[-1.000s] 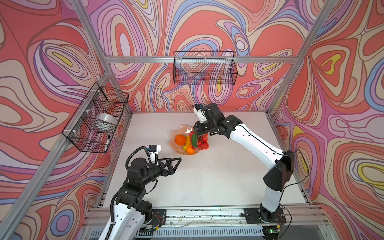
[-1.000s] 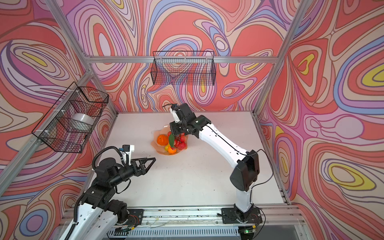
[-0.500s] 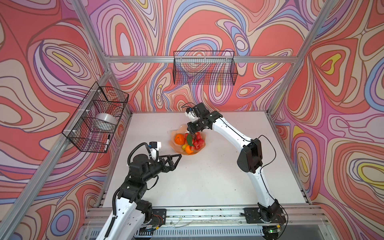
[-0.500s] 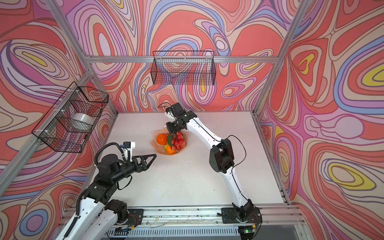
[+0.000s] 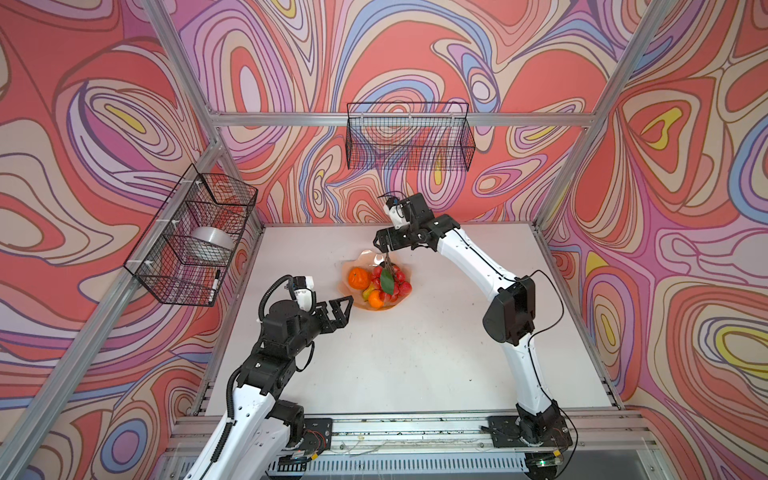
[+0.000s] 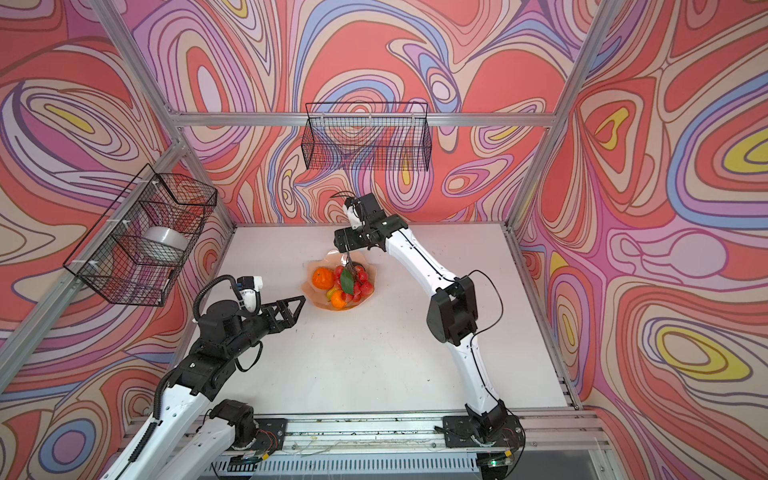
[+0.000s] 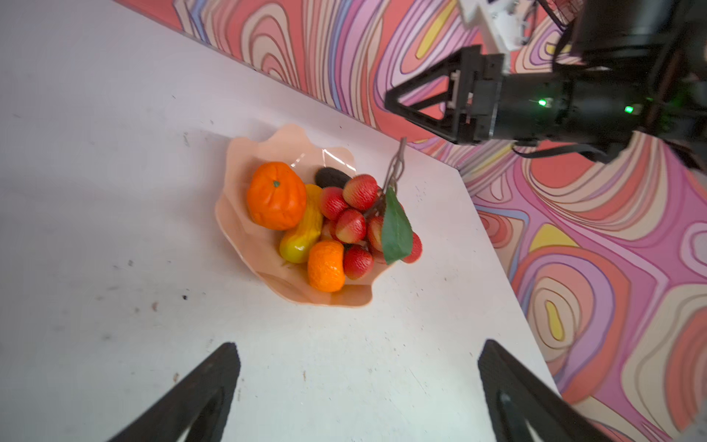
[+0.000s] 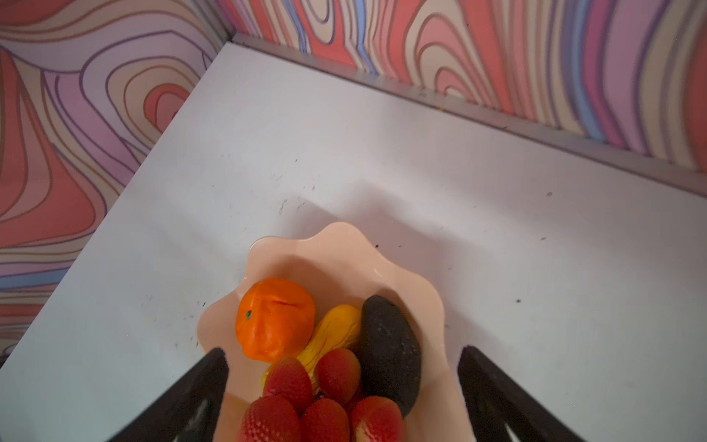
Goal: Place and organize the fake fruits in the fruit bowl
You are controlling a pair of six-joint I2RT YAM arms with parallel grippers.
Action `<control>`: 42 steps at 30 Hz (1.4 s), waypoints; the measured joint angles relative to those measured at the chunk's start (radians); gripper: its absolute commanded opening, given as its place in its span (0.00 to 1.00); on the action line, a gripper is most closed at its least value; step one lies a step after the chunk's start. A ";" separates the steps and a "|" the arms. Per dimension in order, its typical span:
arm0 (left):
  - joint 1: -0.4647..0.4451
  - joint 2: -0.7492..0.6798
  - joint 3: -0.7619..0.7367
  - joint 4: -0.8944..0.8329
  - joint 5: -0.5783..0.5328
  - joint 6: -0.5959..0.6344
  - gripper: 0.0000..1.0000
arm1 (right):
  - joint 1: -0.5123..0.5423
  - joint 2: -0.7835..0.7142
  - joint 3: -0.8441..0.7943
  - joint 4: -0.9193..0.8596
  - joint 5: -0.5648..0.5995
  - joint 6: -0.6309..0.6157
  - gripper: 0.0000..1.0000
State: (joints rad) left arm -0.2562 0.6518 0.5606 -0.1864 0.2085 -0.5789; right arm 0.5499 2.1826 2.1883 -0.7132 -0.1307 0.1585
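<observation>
The wide, shallow, glossy peach-pink fruit bowl with a wavy rim (image 5: 365, 254) (image 6: 320, 305) (image 7: 241, 237) (image 8: 336, 248) sits on the white bench (image 5: 415, 353), toward the back and a little left of the middle in both top views.

Inside the bowl:
- The big orange (image 5: 358, 278) (image 7: 276, 201) (image 8: 273, 319) lies on the side nearer the left arm.
- The yellow-orange elongated gourd (image 7: 302, 233) (image 8: 336, 331) is pressed against the big orange.
- The small tangerine (image 5: 376, 299) (image 7: 326, 266) lies at the gourd's end, by the front rim.
- The dark, rough oval avocado (image 7: 331, 176) (image 8: 388, 352) lies toward the back, against the gourd and berries.
- The bunch of red berries with a green leaf (image 5: 395, 282) (image 7: 352, 225) (image 8: 290, 382) fills the side nearer the right arm, and some berries hang over the rim.

The bunch's thin brown stem (image 7: 396, 160) sticks up from the bunch. Its tip is just under the right gripper (image 5: 380, 244) (image 6: 340, 241) (image 8: 342, 351).

The right gripper hangs above the back of the bowl with its jaws spread wide and nothing pinched between them. In the left wrist view the stem tip looks slightly clear of it.

The left gripper (image 5: 347, 311) (image 6: 297, 309) (image 7: 359, 344) hovers over the bench just beside the bowl's front-left edge. It points at the bowl, with its jaws spread and empty.

One black wire basket (image 5: 191, 245) hangs on the left frame with a white round object (image 5: 210, 241) in it. A second black wire basket (image 5: 409, 141) hangs on the back rail, against the swirl-patterned wall.
</observation>
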 measured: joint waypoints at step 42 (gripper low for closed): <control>0.224 0.887 -0.211 1.074 -0.417 0.523 1.00 | -0.495 -0.478 -1.761 1.757 0.420 -0.124 0.98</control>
State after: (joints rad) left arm -0.0326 1.5391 0.3500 0.8879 -0.2081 -0.0555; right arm 0.0551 1.7046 0.4274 1.0439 0.2890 0.0349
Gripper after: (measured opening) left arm 0.999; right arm 0.984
